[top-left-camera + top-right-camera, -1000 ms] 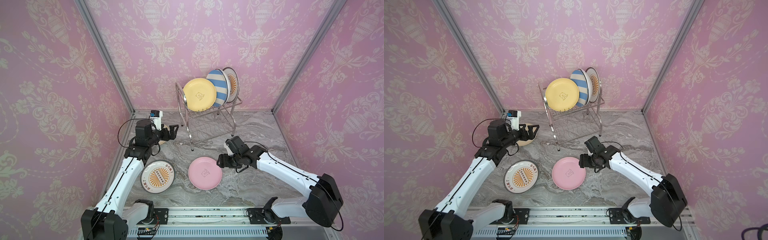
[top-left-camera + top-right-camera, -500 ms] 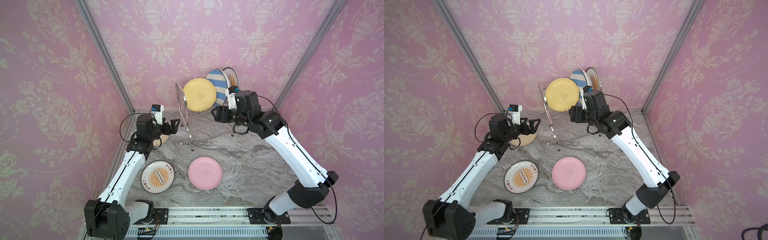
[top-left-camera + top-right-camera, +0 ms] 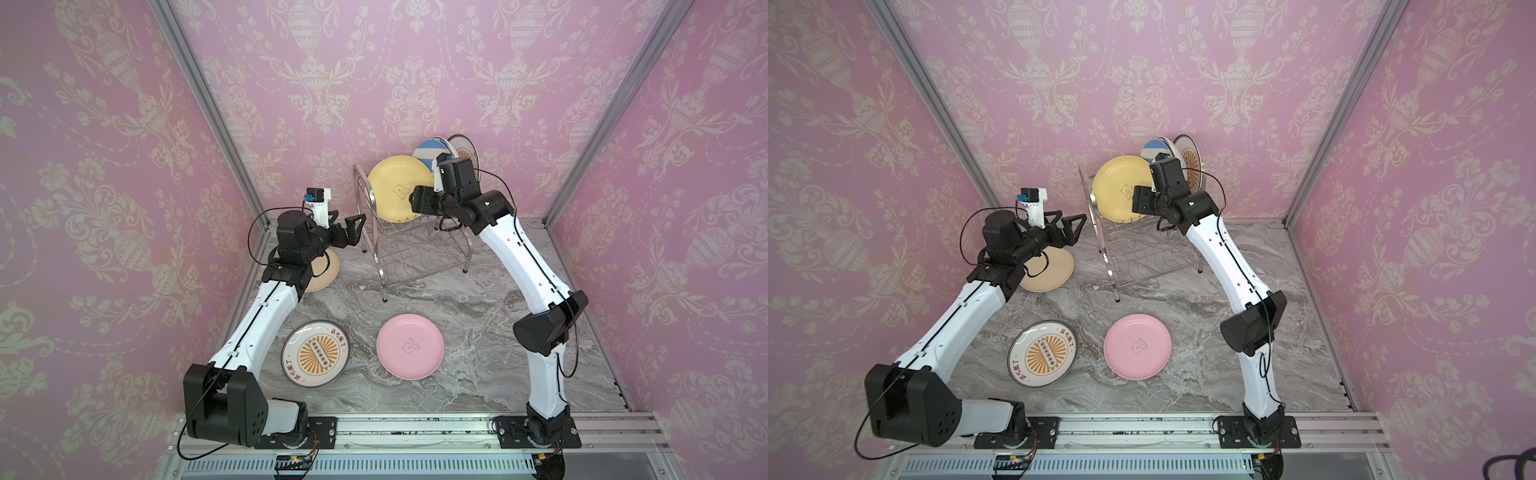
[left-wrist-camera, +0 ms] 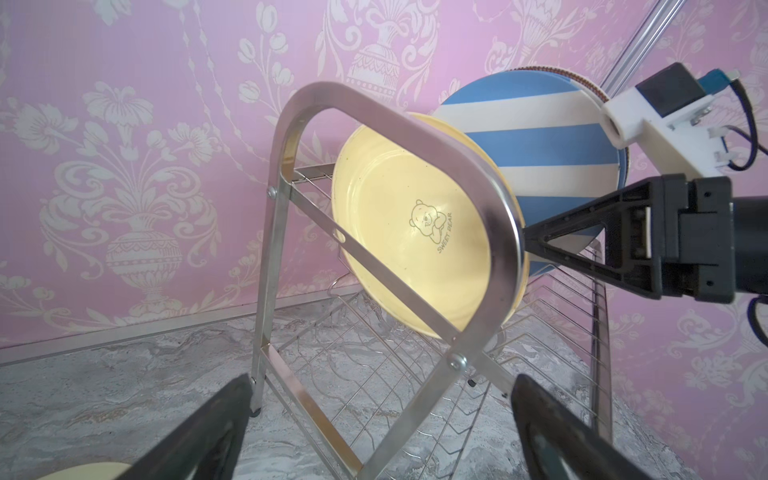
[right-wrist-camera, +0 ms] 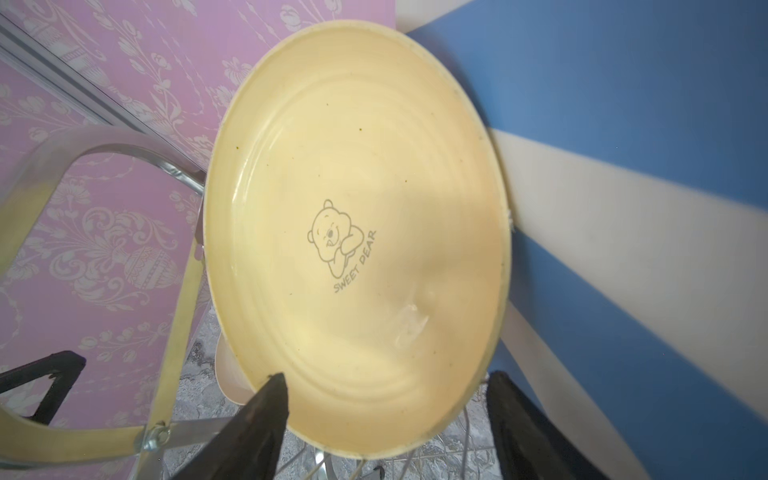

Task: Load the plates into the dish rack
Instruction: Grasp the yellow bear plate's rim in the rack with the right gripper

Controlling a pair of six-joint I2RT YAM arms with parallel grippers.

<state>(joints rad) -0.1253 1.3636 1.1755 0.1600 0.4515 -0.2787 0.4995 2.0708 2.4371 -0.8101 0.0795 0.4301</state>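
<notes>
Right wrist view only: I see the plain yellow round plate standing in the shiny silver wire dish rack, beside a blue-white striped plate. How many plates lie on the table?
Observer: Three lie flat: a round pink plate, a white plate with an orange sunburst, and a cream plate.
Operator: Anything more racked?
Observer: Behind the blue-white striped plate, a second sunburst plate stands in the dish rack.
Operator: And the other arm?
Observer: The left gripper is open, facing the rack's looped side frame.
</notes>
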